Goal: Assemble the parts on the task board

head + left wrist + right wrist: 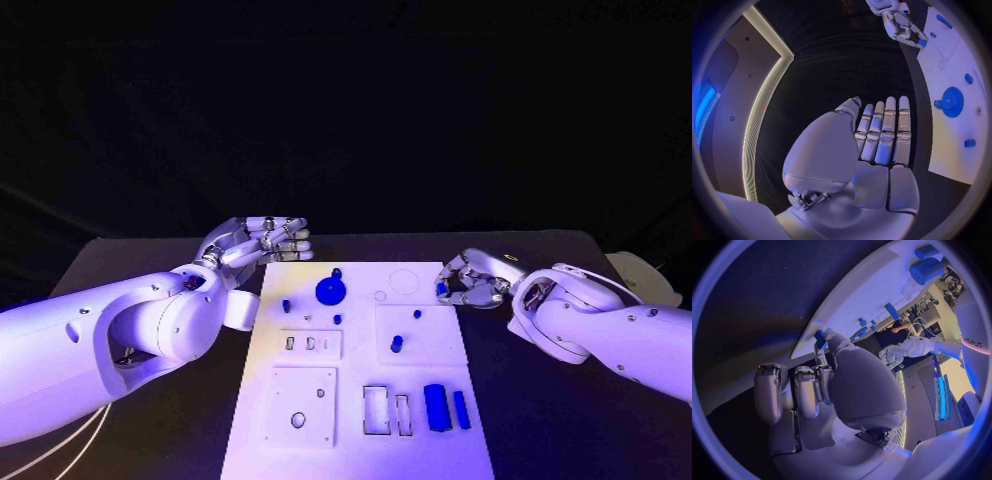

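The white task board (361, 440) lies in the middle of the black table. On it, at the far end, sits a blue gear (332, 291) (951, 102), with small blue pegs (395, 343) nearer the middle and two blue blocks (437, 407) at the near right. My right hand (476, 280) (817, 385) is at the board's right edge and pinches a small blue part (441, 289) (820, 337) between thumb and fingertip. My left hand (267, 242) (879, 140) hovers by the board's far left corner, fingers straight and together, holding nothing.
The board (954, 135) carries a slotted sub-plate (310, 345), a square plate with holes (300, 405) and two rectangular frames (375, 408). A pale object (645, 275) sits at the table's right edge. Dark table surface flanks the board on both sides.
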Robot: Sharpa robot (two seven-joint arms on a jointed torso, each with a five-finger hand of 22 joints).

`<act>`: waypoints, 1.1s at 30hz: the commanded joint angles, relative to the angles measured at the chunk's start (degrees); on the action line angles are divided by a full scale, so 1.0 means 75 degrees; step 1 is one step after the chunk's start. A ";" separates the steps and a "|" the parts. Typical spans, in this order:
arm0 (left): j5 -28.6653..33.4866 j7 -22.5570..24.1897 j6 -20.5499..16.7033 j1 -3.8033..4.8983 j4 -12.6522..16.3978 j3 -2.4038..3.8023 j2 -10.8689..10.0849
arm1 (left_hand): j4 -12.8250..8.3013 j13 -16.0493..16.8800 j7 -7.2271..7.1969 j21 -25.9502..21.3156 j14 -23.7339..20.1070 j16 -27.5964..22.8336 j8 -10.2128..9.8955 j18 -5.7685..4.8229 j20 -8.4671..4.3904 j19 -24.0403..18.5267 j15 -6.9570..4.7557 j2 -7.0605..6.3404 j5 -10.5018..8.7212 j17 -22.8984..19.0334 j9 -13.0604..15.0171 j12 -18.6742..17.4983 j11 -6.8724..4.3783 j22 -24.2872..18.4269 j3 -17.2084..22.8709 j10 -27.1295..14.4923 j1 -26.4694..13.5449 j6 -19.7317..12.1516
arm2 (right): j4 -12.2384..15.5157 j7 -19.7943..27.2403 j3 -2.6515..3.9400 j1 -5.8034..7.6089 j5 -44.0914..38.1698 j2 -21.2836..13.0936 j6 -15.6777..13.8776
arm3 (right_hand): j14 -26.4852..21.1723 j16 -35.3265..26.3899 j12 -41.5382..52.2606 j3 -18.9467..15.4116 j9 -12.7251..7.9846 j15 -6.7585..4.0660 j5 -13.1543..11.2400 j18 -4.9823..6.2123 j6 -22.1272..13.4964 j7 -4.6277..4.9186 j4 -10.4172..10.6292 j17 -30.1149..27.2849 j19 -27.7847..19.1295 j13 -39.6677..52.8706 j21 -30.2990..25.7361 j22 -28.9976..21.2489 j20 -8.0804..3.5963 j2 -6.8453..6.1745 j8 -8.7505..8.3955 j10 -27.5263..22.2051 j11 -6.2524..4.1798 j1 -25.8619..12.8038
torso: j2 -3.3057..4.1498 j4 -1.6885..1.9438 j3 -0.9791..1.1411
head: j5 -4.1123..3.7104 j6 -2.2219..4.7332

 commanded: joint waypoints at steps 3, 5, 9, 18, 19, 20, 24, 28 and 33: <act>0.0007 0.0015 0.0141 0.0007 0.0005 0.0004 0.0013 | 0.0002 -0.0003 0.0057 -0.0034 0.0003 -0.0031 -0.0044 0.0100 0.0016 0.0006 0.0035 -0.0043 0.0008 -0.0007 -0.0008 -0.0033 0.0031 -0.0010 0.0032 0.0011 0.0043 -0.0001 | 0.0081 -0.0084 -0.0002 -0.0005 -0.0097 -0.0014 -0.0458 | 0.0792 0.0043 0.0022 0.0201 0.0108 -0.0088 -0.0111 -0.0081 0.0152 -0.0089 -0.0076 0.1934 0.0133 0.0987 0.0068 0.1150 -0.0067 0.0289 0.0117 0.0005 -0.0066 0.0112 | -0.0005 0.0000 -0.0002 | 0.0013 -0.0010; 0.0007 0.0013 0.0144 0.0007 0.0001 0.0004 0.0012 | 0.0002 -0.0003 0.0057 -0.0034 0.0003 -0.0031 -0.0044 0.0100 0.0016 0.0006 0.0035 -0.0043 0.0008 -0.0007 -0.0008 -0.0033 0.0031 -0.0010 0.0032 0.0011 0.0043 -0.0001 | 0.0162 -0.0120 -0.0001 -0.0003 -0.0108 -0.0028 -0.0525 | 0.0793 0.0045 0.0019 0.0223 0.0111 -0.0091 -0.0115 -0.0083 0.0149 -0.0091 -0.0084 0.1939 0.0139 0.0985 0.0075 0.1158 -0.0071 0.0300 0.0122 0.0004 -0.0067 0.0113 | -0.0008 -0.0003 -0.0002 | 0.0018 -0.0012; 0.0007 0.0006 0.0152 0.0006 -0.0022 0.0004 0.0016 | 0.0002 -0.0003 0.0057 -0.0034 0.0003 -0.0031 -0.0044 0.0100 0.0016 0.0006 0.0035 -0.0043 0.0008 -0.0007 -0.0008 -0.0033 0.0031 -0.0010 0.0032 0.0011 0.0043 -0.0001 | 0.0507 -0.0314 0.0005 0.0038 -0.0164 -0.0076 -0.0654 | 0.0793 0.0044 0.0016 0.0242 0.0114 -0.0093 -0.0115 -0.0088 0.0142 -0.0089 -0.0085 0.1936 0.0151 0.0982 0.0090 0.1174 -0.0074 0.0311 0.0125 0.0002 -0.0067 0.0104 | -0.0017 -0.0007 -0.0004 | 0.0055 -0.0022; 0.0007 -0.0007 0.0177 0.0004 -0.0162 0.0001 0.0088 | 0.0002 -0.0003 0.0057 -0.0034 0.0003 -0.0031 -0.0044 0.0100 0.0016 0.0006 0.0035 -0.0043 0.0008 -0.0007 -0.0008 -0.0033 0.0031 -0.0010 0.0032 0.0011 0.0043 -0.0001 | 0.1574 -0.1139 0.0010 0.0230 -0.0665 0.0037 -0.0838 | 0.0789 0.0037 -0.0028 0.0287 0.0125 -0.0092 -0.0138 -0.0092 0.0099 -0.0081 -0.0041 0.1920 0.0163 0.0935 0.0101 0.1191 -0.0083 0.0311 0.0135 -0.0030 -0.0062 -0.0031 | -0.0052 -0.0002 -0.0018 | 0.0099 -0.0105; 0.0007 -0.0009 0.0182 0.0004 -0.0201 0.0000 0.0112 | 0.0002 -0.0003 0.0057 -0.0034 0.0003 -0.0031 -0.0044 0.0100 0.0016 0.0006 0.0035 -0.0043 0.0008 -0.0007 -0.0008 -0.0033 0.0031 -0.0010 0.0032 0.0011 0.0043 -0.0001 | 0.1707 -0.1249 0.0010 0.0242 -0.0743 0.0113 -0.0844 | 0.0790 0.0039 -0.0033 0.0292 0.0127 -0.0092 -0.0139 -0.0093 0.0094 -0.0081 -0.0032 0.1925 0.0164 0.0930 0.0102 0.1193 -0.0083 0.0308 0.0138 -0.0033 -0.0062 -0.0056 | -0.0058 0.0000 -0.0017 | 0.0111 -0.0129; 0.0007 -0.0010 0.0184 0.0004 -0.0232 -0.0001 0.0132 | 0.0002 -0.0003 0.0057 -0.0034 0.0003 -0.0031 -0.0044 0.0100 0.0016 0.0006 0.0035 -0.0043 0.0008 -0.0007 -0.0008 -0.0033 0.0031 -0.0010 0.0032 0.0011 0.0043 -0.0001 | 0.1786 -0.1319 0.0010 0.0247 -0.0794 0.0173 -0.0842 | 0.0789 0.0037 -0.0036 0.0295 0.0129 -0.0093 -0.0139 -0.0092 0.0089 -0.0082 -0.0024 0.1921 0.0164 0.0928 0.0099 0.1192 -0.0084 0.0299 0.0141 -0.0034 -0.0062 -0.0080 | -0.0066 0.0003 -0.0018 | 0.0118 -0.0140; 0.0007 -0.0014 0.0209 0.0003 -0.0417 -0.0009 0.0264 | 0.0002 -0.0003 0.0057 -0.0034 0.0003 -0.0031 -0.0044 0.0100 0.0016 0.0006 0.0035 -0.0043 0.0008 -0.0007 -0.0008 -0.0033 0.0031 -0.0010 0.0032 0.0011 0.0043 -0.0001 | 0.2066 -0.1615 0.0002 0.0249 -0.0990 0.0575 -0.0820 | 0.0783 0.0028 -0.0039 0.0275 0.0137 -0.0090 -0.0108 -0.0089 0.0061 -0.0080 0.0056 0.1898 0.0157 0.0927 0.0085 0.1184 -0.0084 0.0227 0.0152 -0.0029 -0.0060 -0.0261 | -0.0103 0.0029 -0.0014 | 0.0205 -0.0236; 0.0007 -0.0016 0.0213 0.0003 -0.0607 -0.0014 0.0406 | 0.0004 -0.0002 0.0059 -0.0037 0.0006 -0.0042 -0.0052 0.0100 0.0018 0.0006 0.0037 -0.0043 0.0007 -0.0007 -0.0007 -0.0043 0.0033 -0.0014 0.0038 0.0014 0.0039 0.0001 | 0.2130 -0.1872 -0.0031 0.0228 -0.1280 0.1033 -0.0759 | 0.0782 0.0025 -0.0042 0.0279 0.0141 -0.0092 -0.0066 -0.0090 0.0058 -0.0084 0.0071 0.1892 0.0159 0.0925 0.0085 0.1187 -0.0085 0.0210 0.0160 -0.0028 -0.0063 -0.0301 | -0.0140 0.0048 -0.0023 | 0.0322 -0.0419; 0.0007 -0.0024 0.0223 0.0002 -0.0770 -0.0016 0.0538 | 0.0004 -0.0002 0.0059 -0.0037 0.0006 -0.0042 -0.0052 0.0100 0.0018 0.0006 0.0037 -0.0043 0.0007 -0.0007 -0.0007 -0.0043 0.0033 -0.0014 0.0038 0.0014 0.0039 0.0001 | 0.2048 -0.2187 -0.0091 0.0148 -0.1625 0.1493 -0.0571 | 0.0780 0.0023 -0.0011 0.0275 0.0146 -0.0095 -0.0043 -0.0091 0.0059 -0.0088 0.0083 0.1886 0.0163 0.0962 0.0089 0.1193 -0.0087 0.0185 0.0168 0.0003 -0.0065 -0.0338 | -0.0178 0.0069 -0.0045 | 0.0461 -0.0519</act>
